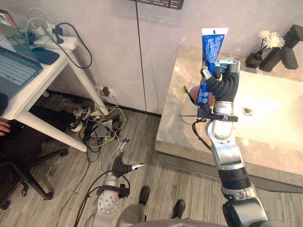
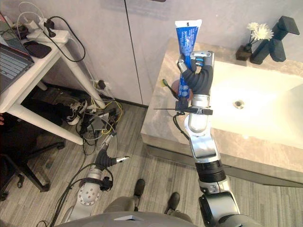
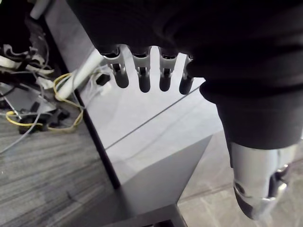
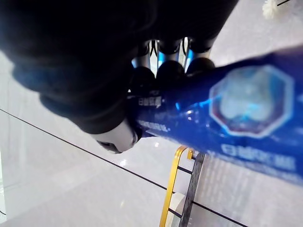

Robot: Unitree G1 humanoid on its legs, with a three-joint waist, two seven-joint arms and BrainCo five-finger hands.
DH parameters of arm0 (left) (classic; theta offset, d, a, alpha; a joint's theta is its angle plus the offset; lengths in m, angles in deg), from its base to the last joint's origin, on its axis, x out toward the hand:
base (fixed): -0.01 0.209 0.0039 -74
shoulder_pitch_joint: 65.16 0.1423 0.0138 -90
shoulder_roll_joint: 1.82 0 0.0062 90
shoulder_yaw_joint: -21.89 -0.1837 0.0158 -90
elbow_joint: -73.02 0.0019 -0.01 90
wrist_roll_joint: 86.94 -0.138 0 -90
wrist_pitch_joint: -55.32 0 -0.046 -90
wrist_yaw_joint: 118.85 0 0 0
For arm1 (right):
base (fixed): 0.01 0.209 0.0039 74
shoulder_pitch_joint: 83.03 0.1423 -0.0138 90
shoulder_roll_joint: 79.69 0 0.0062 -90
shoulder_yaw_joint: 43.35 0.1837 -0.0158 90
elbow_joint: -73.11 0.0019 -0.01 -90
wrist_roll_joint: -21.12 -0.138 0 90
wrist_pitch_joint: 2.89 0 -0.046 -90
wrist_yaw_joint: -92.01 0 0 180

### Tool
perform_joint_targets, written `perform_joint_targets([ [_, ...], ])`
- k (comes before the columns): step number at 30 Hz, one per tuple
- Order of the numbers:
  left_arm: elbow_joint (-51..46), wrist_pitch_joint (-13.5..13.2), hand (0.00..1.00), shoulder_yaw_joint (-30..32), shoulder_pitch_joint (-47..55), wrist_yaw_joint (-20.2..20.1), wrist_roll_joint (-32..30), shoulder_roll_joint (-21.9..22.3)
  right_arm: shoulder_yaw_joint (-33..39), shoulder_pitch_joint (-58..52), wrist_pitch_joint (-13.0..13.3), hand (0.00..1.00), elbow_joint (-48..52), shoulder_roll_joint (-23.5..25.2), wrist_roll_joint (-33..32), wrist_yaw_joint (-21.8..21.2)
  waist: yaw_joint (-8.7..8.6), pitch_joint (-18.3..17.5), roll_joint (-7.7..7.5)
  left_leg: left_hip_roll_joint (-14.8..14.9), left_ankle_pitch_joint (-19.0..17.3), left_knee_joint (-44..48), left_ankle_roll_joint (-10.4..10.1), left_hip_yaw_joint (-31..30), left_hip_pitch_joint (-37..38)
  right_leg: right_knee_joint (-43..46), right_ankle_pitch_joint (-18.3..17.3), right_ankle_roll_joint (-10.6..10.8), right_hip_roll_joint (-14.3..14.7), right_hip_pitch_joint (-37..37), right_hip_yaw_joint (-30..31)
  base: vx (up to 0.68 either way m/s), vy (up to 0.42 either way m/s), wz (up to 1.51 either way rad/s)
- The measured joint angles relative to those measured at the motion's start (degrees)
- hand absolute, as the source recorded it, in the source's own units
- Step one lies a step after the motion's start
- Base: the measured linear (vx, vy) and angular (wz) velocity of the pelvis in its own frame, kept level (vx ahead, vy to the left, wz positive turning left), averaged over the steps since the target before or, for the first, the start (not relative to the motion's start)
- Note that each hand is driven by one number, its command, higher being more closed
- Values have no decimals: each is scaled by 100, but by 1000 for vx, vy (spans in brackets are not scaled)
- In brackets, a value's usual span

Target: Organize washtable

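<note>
Count: one toothpaste tube [image 1: 211, 45], one washtable [image 1: 175, 127] with one sink basin [image 1: 270, 104], one black faucet [image 1: 284, 49], one small vase of white flowers [image 1: 267, 42], and one white desk [image 1: 28, 97] with one laptop [image 1: 14, 71].

The right hand [image 1: 220, 78] is raised at 1 o'clock in the head views, over the counter's left end. Its fingers and thumb are curled tight round the blue tube, which stands upright, crimped end up. The faucet and vase sit at 2 o'clock, well apart from it.

The right wrist view adds the fingertips [image 4: 170, 71] pressing on the tube's printed face.

The left hand [image 1: 124, 165] hangs at 7 o'clock above the floor. Its wrist view shows its fingers [image 3: 143, 75] straight and empty.
</note>
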Motion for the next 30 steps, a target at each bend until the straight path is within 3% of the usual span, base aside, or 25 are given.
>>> perform_joint_targets([
  [30, 2, 1, 0, 52, 156, -1, 0, 4, -18, -662, 49, 100, 268, 6, -11, -180, -22, -3, -6, 4, -39, 0, 13, 101, -20, 0, 7, 9, -1, -63, 121, 0, 0, -1],
])
